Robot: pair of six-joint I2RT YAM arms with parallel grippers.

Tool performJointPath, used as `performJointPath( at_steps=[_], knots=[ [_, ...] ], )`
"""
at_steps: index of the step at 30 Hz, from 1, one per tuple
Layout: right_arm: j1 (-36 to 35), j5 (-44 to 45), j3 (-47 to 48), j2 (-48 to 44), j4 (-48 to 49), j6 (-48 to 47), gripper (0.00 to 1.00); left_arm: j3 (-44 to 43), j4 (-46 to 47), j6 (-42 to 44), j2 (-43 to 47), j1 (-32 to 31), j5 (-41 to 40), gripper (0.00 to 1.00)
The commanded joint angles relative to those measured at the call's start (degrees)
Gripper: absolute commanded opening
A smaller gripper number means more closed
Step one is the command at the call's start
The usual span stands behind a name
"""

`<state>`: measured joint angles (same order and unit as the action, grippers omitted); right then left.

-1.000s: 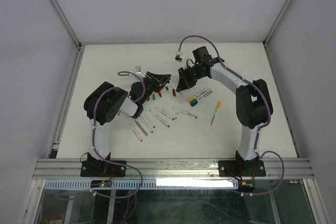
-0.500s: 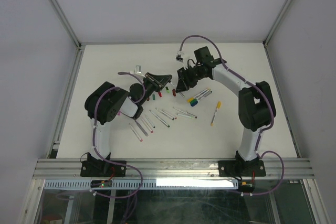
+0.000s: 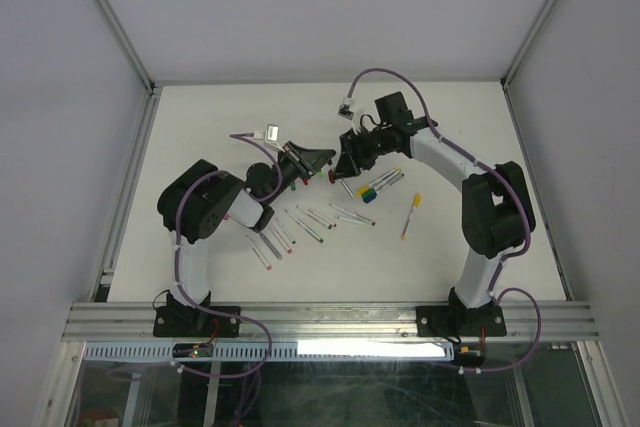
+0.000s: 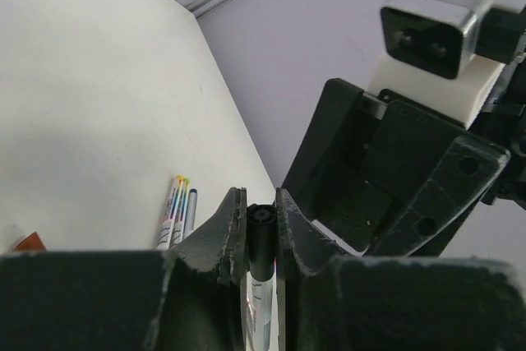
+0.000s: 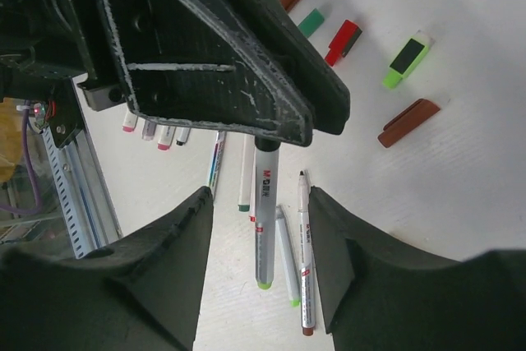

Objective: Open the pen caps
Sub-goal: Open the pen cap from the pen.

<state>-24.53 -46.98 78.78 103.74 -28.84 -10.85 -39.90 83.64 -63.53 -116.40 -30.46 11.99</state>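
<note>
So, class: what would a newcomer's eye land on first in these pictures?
At the middle of the table, the left end effector is clamped on a white pen, facing the open right end effector. Nearer the bases, more pens lie in a row, with loose caps scattered close by.

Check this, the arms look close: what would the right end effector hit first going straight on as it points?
Probably the pen clamped in the left end effector, dead ahead of the open right end effector; how far off is unclear.

White table point(image 3: 200, 127); grey walls point(image 3: 60, 97) around; aluminium rail point(image 3: 330, 320) along near edge.
</note>
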Motion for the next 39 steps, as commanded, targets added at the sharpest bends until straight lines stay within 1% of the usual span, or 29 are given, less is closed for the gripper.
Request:
performJointPath(
  at_steps=[1,3,5,11,12,13,18,21,24,27,31,34,37,39],
  knots=[
    [-0.96,-0.01,-0.65,-2.85,3.75,1.07,0.52,-0.31,16.12,2.05,2.92,-0.48,0.42,0.00],
    [-1.69,0.84,-1.10,-2.64,4.34,1.27,0.52,-1.00,16.11,1.05,2.53,-0.50,1.25,0.00],
    [-2.34,1.45,-1.28,-2.35,4.49,1.27,0.49,-1.49,16.11,0.72,2.56,-0.57,1.46,0.00],
    [-2.40,1.46,-1.21,-2.58,4.45,1.14,0.07,-1.93,16.06,1.42,5.10,0.33,-0.97,0.00],
    [-2.43,1.37,-1.21,-2.63,4.37,1.18,0.02,-2.24,16.10,1.14,5.47,0.64,-1.11,0.00],
    [-2.38,1.21,-1.11,-2.74,4.22,1.14,0.00,-2.35,16.10,0.67,5.67,1.44,-1.49,0.00],
    [-1.96,0.93,-1.13,-3.06,2.87,0.01,0.00,-2.81,16.05,-1.52,7.08,6.54,-6.22,0.00],
    [-1.89,2.32,-1.48,-2.71,2.62,-0.86,0.00,-6.85,14.65,-0.69,7.90,9.87,-9.78,0.00],
    [-1.78,2.57,-0.94,-2.02,1.44,-1.10,0.00,-13.74,5.97,2.12,10.40,12.31,-12.01,0.00],
    [-1.63,3.30,-1.12,-2.96,1.29,-1.26,0.00,-16.97,-1.53,7.61,13.71,13.40,-14.34,0.00],
    [-1.23,4.27,-1.63,-5.27,0.00,-1.92,0.00,-14.82,-7.25,12.68,18.70,14.64,-16.53,0.00],
    [-1.17,5.80,-3.43,-8.20,-1.35,-3.11,0.00,-11.34,-9.21,14.33,22.18,15.53,-16.56,0.00],
    [-1.13,10.02,-7.01,-11.65,-0.34,-3.91,0.00,-9.17,-13.17,13.74,25.86,15.61,-13.33,0.00],
    [-1.18,12.85,-9.39,-12.84,0.11,-4.94,0.00,-7.88,-17.71,12.30,27.95,15.48,-8.87,0.00]
  ],
)
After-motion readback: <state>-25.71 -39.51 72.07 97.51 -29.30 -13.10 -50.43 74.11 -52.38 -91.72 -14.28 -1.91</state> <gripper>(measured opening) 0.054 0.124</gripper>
